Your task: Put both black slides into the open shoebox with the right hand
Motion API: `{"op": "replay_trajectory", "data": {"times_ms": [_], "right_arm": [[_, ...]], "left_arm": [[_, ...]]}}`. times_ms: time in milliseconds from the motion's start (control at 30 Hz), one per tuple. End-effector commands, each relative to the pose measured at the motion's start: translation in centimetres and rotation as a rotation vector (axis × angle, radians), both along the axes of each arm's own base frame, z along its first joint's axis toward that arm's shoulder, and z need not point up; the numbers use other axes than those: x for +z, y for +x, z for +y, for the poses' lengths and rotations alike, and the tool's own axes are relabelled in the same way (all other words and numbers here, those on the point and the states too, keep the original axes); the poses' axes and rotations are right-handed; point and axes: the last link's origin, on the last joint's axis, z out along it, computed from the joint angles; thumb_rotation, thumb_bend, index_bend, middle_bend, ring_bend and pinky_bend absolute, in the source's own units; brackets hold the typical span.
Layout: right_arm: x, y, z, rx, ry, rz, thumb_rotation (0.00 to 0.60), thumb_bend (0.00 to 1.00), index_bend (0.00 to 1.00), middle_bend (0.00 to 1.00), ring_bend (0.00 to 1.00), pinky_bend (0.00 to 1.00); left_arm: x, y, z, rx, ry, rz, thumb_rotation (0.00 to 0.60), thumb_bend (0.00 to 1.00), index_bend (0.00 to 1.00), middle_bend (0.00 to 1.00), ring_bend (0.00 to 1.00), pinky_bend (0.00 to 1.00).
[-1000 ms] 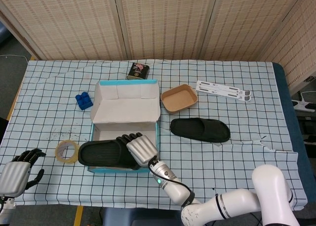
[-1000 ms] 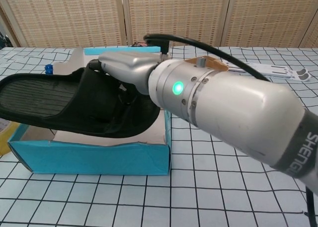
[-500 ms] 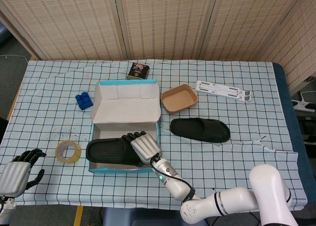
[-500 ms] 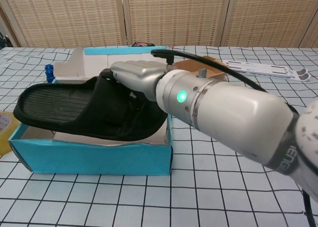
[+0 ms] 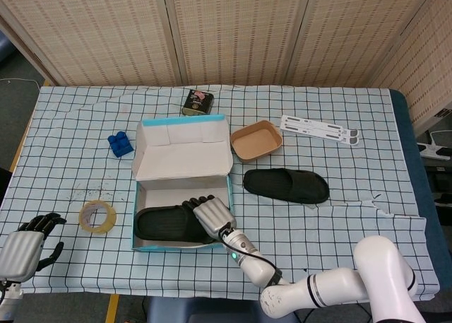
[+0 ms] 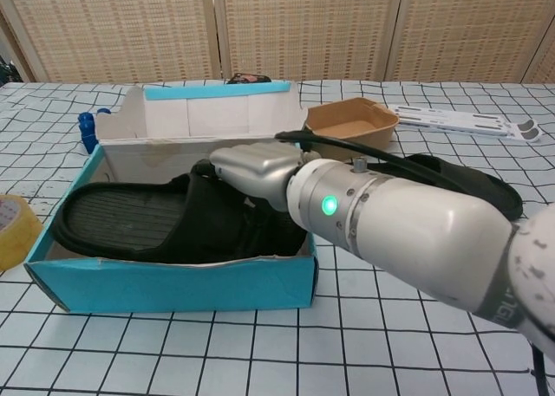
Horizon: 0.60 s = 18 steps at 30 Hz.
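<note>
1. Two black slides: one slide (image 5: 166,224) lies inside the open shoebox (image 5: 180,247), the second slide (image 5: 286,185) rests on the table to the right of the box
2. One right hand (image 5: 212,215) grasps the boxed slide's strap; one left hand (image 5: 25,247) hangs at the table's near left corner, fingers curled, holding nothing
3. One tape roll (image 5: 96,215), one brown bowl (image 5: 256,141)
4. A second ago the slide was held in the air above the box; now it sits lower, within the walls
</note>
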Motion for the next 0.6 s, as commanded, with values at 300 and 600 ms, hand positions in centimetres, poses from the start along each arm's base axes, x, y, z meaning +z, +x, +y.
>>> {"op": "replay_trajectory", "data": {"times_ms": [300, 600], "right_arm": [[-0.4, -1.6, -0.9, -0.027, -0.056, 0.151, 0.600, 0.08, 0.49, 0.46, 0.32, 0.35], [1.3, -0.7, -1.1, 0.017, -0.025, 0.007, 0.600, 0.08, 0.00, 0.01, 0.00, 0.06]], "left_arm": [[-0.2, -0.1, 0.1, 0.003, -0.007, 0.004, 0.600, 0.38, 0.31, 0.24, 0.24, 0.42], [-0.1, -0.2, 0.1, 0.008, -0.005, 0.002, 0.600, 0.38, 0.31, 0.24, 0.24, 0.42]]}}
